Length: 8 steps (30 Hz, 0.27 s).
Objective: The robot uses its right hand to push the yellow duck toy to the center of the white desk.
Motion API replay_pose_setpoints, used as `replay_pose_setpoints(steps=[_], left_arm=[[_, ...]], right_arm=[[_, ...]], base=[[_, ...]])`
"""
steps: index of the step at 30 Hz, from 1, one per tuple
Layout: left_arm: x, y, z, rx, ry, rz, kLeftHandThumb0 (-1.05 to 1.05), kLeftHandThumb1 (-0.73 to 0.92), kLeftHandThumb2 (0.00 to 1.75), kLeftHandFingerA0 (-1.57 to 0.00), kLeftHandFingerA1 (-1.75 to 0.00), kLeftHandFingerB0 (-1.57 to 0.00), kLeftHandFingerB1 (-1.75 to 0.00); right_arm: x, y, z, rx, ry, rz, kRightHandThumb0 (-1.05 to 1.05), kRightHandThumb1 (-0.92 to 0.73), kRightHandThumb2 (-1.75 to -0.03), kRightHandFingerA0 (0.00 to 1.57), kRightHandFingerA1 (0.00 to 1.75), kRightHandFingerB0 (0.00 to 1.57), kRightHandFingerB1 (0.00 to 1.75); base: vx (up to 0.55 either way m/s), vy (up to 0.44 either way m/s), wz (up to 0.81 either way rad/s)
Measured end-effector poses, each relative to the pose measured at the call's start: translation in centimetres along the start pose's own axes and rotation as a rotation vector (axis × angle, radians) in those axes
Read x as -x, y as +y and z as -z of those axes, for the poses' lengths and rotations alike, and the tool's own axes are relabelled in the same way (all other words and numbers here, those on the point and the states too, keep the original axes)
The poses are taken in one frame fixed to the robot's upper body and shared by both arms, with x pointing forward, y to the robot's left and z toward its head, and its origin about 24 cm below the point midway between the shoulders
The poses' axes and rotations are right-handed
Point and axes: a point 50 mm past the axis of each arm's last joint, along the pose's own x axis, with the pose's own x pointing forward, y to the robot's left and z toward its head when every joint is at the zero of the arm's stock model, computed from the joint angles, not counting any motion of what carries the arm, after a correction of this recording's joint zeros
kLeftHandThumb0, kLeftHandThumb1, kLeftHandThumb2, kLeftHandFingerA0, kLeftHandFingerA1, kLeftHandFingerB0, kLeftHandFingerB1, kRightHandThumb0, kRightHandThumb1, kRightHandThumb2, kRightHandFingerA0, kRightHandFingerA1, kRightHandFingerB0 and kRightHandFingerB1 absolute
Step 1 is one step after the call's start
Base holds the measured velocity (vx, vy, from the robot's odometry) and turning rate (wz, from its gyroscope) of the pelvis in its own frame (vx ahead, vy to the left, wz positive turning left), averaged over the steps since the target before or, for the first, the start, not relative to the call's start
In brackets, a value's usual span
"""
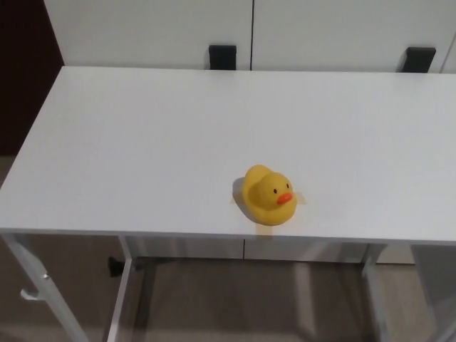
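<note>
A yellow duck (268, 195) sits upright on a white desk (142, 142), seen from above. It is in the lower middle of the frame, close to the desk's near edge and roughly midway along the width that shows, with its orange beak pointing toward the lower right. It seems to rest on a small pale tan patch on the surface, perhaps tape or a marker. Neither robot hand appears anywhere in the picture, so how far the fingers are spread, or whether they hold anything, cannot be told. Beyond the desk's far edge, at the top of the frame, stand white cabinet panels (142, 28) with two black brackets (222, 57). Below the near edge, the desk's white legs and a brown floor show. The duck lies nearer the front edge than the true middle of the surface, though whether it counts as centred is hard to settle, since the right end of the desk is cut off. The main risk is its closeness to the front edge: a glancing or sideways push on the rounded body could spin it or send it off the desk.
</note>
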Motion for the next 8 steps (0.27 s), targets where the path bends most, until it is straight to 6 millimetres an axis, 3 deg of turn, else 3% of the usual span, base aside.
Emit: replay_pose_setpoints(steps=[1, 8], left_arm=[[0.0, 0.07, 0.02, 0.001, 0.001, -0.002, -0.17, 0.66, 0.74, -0.84, -0.74, -0.85, -0.64], [0.01, 0.38, 0.05, 0.006, 0.0, -0.01, -0.2, 0.67, 0.68, -0.84, -0.75, -0.83, -0.65]], right_arm=[[0.0, -0.1, 0.0, -0.002, 0.001, -0.011, -0.13, -0.42, -0.95, 1.07, 0.61, 0.79, 0.56], [-0.01, -0.38, -0.11, -0.015, -0.006, -0.065, -0.14, -0.38, -0.99, 1.07, 0.61, 0.79, 0.57]], base=[[0.0, 0.0, 0.0], [0.0, 0.0, 0.0]])
